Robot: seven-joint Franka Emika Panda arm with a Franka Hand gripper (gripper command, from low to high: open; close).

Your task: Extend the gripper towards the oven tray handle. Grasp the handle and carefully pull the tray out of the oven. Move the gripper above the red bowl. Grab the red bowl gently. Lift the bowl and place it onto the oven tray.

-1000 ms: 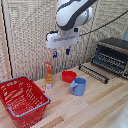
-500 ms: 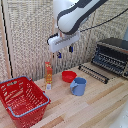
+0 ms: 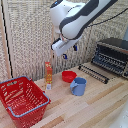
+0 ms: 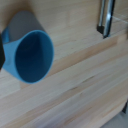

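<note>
My tool hangs high above the surface, over the red bowl; its fingers are apart. The bowl sits between an orange bottle and a blue mug, left of the oven in the exterior view.

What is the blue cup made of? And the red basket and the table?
The blue cup looks like smooth plastic or glazed pottery; its plain, even color fits either. The red basket seems to be plastic, molded into an open mesh. The table looks like pale wood, with grain lines and plank seams showing.
</note>
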